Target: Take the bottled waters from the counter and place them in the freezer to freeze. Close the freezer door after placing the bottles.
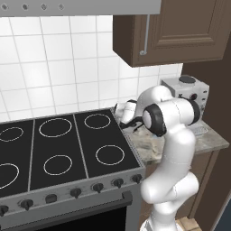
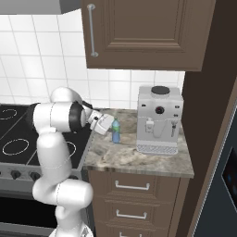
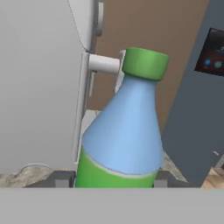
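Stovetop (image 1: 63, 149): black, with white rings, at the left of both base views; a row of dark knobs (image 1: 74, 192) runs along its steel front edge. White tiled wall (image 1: 58, 67) behind it.

Arm (image 2: 53, 139): white with dark joints, rising beside the stove and reaching across to the table (image 2: 139, 162), a mottled grey-brown stone slab over dark brown drawers (image 2: 134, 194) with silver handles.

Hand (image 2: 112, 128): at the left end of the table, level with the bottle and pressed up to it. In the hand view the two dark finger tips (image 3: 59, 179) sit on either side of the bottle's lower body, touching it; the hand is closed around the bottle.

Bottle (image 2: 115, 131): small, translucent blue body, green band and green cap in the hand view (image 3: 124, 127). It stands upright near the left part of the table, just left of the coffee machine. Whether its base rests on the stone or is raised off it cannot be told.

Coffee machine (image 2: 159, 120): pale grey box with a dark round top and a drip tray, standing near the back of the table, to the right of the bottle.

Wall cabinet (image 2: 148, 32): dark brown wood, silver vertical handle, hung above the table.

Freezer (image 2: 222, 185): slate-blue panel at the far right edge, with a small dark display (image 3: 212, 52) on its face.
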{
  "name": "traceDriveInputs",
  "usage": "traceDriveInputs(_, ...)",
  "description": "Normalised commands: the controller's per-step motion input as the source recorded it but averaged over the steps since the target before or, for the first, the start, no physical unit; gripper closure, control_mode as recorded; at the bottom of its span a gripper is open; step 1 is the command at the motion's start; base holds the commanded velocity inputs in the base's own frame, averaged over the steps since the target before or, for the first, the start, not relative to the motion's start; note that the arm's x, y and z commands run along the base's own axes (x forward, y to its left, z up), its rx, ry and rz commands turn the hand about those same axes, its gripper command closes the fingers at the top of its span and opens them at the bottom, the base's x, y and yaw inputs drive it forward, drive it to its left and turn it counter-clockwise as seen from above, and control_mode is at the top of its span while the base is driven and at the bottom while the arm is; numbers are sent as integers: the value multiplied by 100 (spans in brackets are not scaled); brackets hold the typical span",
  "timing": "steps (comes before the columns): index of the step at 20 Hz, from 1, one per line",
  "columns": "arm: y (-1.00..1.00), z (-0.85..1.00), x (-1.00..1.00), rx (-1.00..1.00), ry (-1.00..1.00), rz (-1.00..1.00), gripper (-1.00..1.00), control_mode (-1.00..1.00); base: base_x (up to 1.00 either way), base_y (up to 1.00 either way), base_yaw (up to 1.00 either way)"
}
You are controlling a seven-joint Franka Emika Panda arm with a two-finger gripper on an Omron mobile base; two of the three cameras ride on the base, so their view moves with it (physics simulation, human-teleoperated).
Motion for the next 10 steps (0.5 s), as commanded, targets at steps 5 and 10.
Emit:
traceDriveInputs(5,0,61,-73,3,0,28,100,-100,0,0,0)
traceDriveInputs(10,1,59,-97,0,0,39,100,-100,0,0,0)
